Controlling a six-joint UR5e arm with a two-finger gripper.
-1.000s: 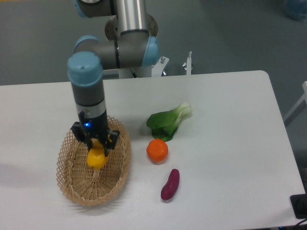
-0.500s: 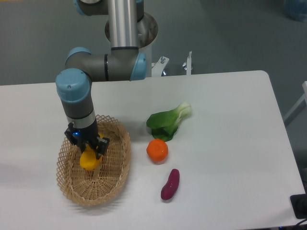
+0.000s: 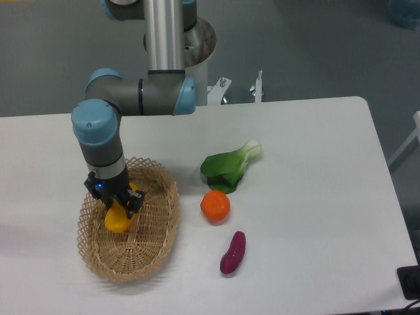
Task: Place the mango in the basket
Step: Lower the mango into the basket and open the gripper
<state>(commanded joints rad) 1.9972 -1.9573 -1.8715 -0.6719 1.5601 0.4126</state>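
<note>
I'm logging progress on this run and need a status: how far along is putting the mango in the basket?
Done: the mango has been picked up and carried over the basket, away from the other produce on the table. In hand: the gripper is shut on the mango, low inside the basket. Left: open the gripper to release it, then pull the arm away. Whether the mango touches the basket floor is unclear.

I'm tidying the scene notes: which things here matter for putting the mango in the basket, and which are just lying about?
Part of the job:
mango, held in the pincer
basket, under the pincer

Just lying about on the table:
orange
leafy green
purple vegetable
</note>
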